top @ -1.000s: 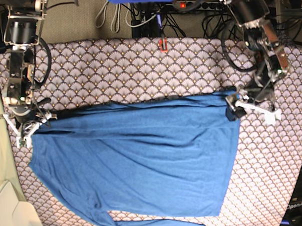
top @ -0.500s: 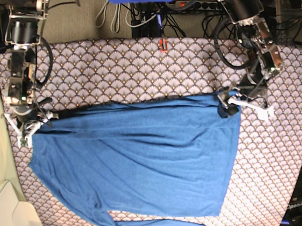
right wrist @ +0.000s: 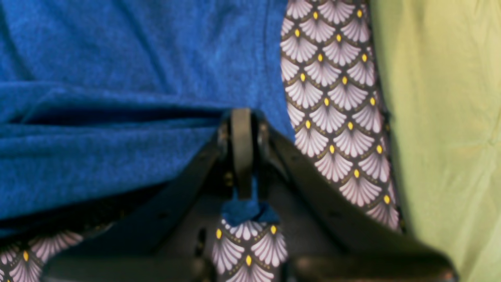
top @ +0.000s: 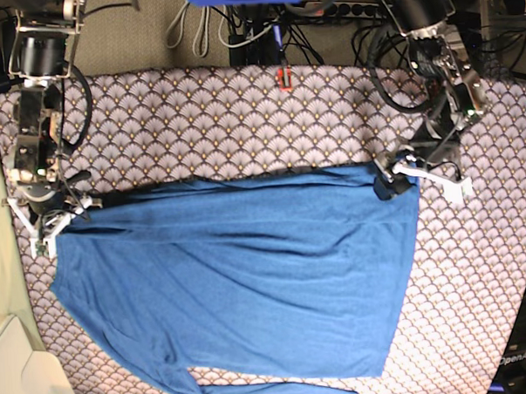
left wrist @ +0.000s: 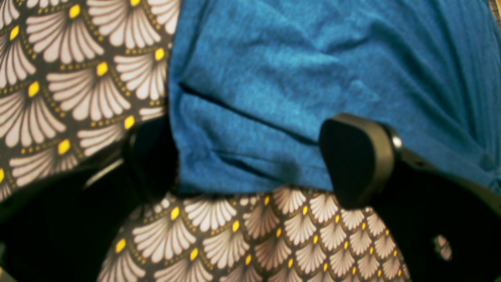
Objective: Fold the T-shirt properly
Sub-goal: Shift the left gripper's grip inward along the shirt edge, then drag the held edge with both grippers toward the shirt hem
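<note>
T-shirt (top: 241, 285) lies flat across the patterned table cloth (top: 199, 121), long axis left-right in the base view. Right gripper (right wrist: 242, 156), at frame left, is clamped on the shirt's upper-left corner. Left gripper (top: 400, 178), at frame right, has its jaws spread wide, straddling the upper-right corner, fabric lying between the pads (left wrist: 356, 156), nothing pinched yet. Left arm is nearer that corner.

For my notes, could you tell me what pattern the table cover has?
The table cover has pale scallop fans with yellow dots on dark ground; clearest in the left wrist view.
</note>
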Robot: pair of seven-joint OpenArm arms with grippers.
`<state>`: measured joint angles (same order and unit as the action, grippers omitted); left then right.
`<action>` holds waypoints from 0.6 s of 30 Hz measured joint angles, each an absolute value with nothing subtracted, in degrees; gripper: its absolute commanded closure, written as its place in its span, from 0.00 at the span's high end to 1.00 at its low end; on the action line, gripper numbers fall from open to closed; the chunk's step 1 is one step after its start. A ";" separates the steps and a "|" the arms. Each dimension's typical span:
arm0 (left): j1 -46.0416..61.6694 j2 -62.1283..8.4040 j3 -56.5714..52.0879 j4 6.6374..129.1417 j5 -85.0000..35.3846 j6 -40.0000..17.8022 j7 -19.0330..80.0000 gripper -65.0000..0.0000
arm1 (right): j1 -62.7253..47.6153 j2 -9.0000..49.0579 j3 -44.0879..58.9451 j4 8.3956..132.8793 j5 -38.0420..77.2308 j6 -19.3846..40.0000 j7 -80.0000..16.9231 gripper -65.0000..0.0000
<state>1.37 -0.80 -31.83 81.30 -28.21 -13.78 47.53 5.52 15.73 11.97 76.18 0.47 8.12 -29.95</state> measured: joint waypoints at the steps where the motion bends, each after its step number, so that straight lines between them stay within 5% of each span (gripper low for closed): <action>1: 1.17 -0.91 -31.83 80.82 -28.42 -13.78 47.37 0.90 | 5.50 15.73 11.97 76.18 0.47 8.12 -29.98 0.00; 7: 0.58 -0.45 -32.14 79.50 -28.51 -14.17 46.15 0.82 | 5.34 15.73 11.97 76.18 0.47 8.12 -29.95 0.00; 14: 0.62 0.05 -31.94 78.94 -28.12 -13.52 47.72 0.23 | 4.25 15.70 11.97 76.34 0.47 8.12 -29.95 0.00; 18: 0.80 0.16 -32.03 78.72 -27.92 -13.52 48.31 0.00 | 4.21 15.70 11.97 76.36 0.47 8.12 -29.98 0.00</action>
